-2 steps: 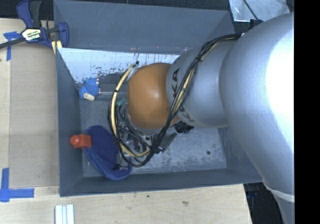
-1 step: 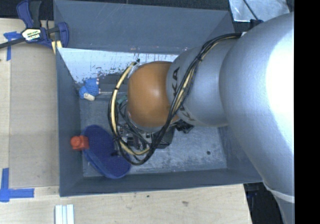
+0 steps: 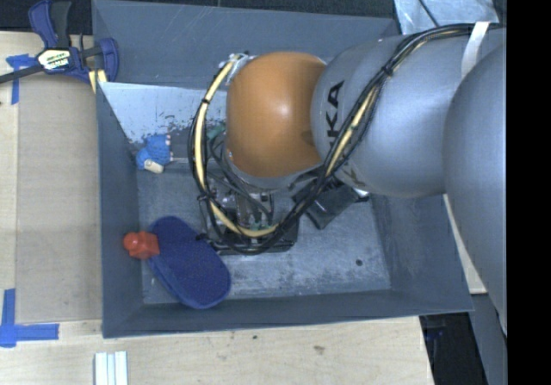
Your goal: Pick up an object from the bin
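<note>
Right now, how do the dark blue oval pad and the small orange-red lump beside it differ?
The dark blue pad is far larger than the orange-red lump. The pad is a long, flat oval lying slanted; the lump is rounded and knobbly. Both sit side by side in the lower-left corner of the bin.

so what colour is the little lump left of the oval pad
The lump is red-orange, clearest in the camera view.

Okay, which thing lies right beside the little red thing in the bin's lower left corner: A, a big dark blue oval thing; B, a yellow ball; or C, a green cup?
A: the dark blue oval thing lies right beside the red thing.
</note>
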Controlling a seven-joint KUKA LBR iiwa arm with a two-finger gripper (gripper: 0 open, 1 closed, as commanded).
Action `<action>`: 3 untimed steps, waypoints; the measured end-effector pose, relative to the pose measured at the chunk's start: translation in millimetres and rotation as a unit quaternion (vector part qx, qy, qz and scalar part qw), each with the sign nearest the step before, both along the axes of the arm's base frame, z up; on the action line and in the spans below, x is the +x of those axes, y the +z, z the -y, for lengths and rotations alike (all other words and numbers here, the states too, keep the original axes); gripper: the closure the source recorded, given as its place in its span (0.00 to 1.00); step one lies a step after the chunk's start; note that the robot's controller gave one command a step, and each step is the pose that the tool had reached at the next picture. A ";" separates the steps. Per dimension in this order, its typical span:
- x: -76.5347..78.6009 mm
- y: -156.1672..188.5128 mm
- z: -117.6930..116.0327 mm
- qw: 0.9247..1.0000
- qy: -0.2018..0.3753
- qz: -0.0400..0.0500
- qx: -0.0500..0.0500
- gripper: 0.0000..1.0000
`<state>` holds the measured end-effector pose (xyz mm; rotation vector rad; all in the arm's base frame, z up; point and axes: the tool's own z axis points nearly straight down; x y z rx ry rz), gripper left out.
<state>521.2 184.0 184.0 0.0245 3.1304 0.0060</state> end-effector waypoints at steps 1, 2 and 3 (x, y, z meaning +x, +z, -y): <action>-2.8 -98.9 -27.5 0.970 -0.244 -0.004 0.000 1.00; -2.1 -98.1 -27.3 0.970 -0.244 -0.003 0.001 0.00; -1.0 -97.0 -27.8 0.970 -0.244 -0.001 0.002 1.00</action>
